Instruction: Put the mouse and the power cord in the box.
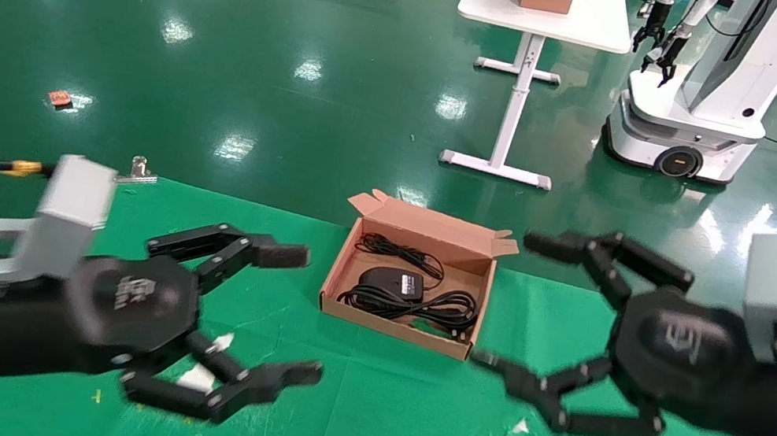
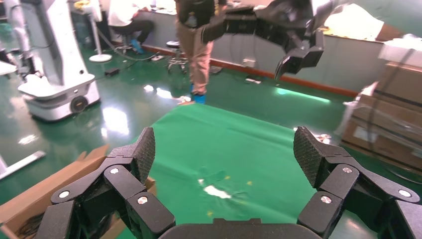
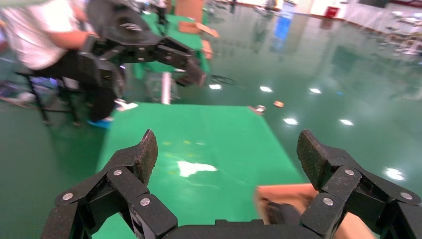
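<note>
Inside the box (image 1: 340, 273) the mouse (image 1: 389, 282) and the power cord (image 1: 420, 308) lay already; I held left gripper (image 1: 288, 312) and right gripper (image 1: 514, 300) wide open and empty, either side, right nearer.

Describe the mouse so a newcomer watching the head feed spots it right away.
Find the green mat, then the open brown box at its far edge, between the two open grippers. The mouse is the black oval body with a pale label, lying mid-box among the cables; the power cord is only looped cable.
</note>
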Tool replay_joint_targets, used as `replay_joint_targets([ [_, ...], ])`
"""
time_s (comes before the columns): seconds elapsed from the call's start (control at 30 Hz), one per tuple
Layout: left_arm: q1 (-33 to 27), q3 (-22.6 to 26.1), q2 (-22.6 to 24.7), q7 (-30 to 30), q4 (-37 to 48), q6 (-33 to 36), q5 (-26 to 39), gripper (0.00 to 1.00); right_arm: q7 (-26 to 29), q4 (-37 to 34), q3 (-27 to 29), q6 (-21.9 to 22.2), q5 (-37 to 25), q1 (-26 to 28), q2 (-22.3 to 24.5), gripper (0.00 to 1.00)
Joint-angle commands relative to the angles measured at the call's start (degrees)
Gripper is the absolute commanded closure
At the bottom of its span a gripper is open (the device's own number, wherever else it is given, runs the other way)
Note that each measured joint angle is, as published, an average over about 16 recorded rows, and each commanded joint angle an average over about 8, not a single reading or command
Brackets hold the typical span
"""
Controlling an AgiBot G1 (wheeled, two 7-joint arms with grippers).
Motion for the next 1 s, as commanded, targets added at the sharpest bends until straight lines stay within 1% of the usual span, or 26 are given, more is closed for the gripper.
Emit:
replay_joint_targets([
  [0.03, 1.04, -1.21, -1.51, -0.37, -1.48, 1.66, -1.12, 0.00, 1.70, 2.38, 0.74, -0.65, 1.28, -1.96, 0.71, 0.00],
  [0.23, 3.99, -4.64, -5.79, -1.43, -5.66, 6.38, -4.28, 0.00, 6.68, 9.34, 2.91, -2.56, 5.03, -7.69, 2.78, 0.00],
  [0.43, 5.50, -6.39, -8.15, -1.87, -7.96, 9.04, -5.95, 0.00, 9.72, 14.20, 4.39, -3.90, 7.62, -11.65, 4.18, 0.00],
  [0.57, 5.65, -6.56, -8.43, -1.88, -8.23, 9.39, -6.17, 0.00, 10.05, 15.10, 4.72, -4.17, 8.20, -12.42, 4.47, 0.00],
  [1.0, 5.35, -6.22, -7.85, -1.87, -7.65, 8.66, -5.82, 0.00, 9.45, 13.61, 4.27, -3.74, 7.41, -11.21, 4.06, 0.00],
])
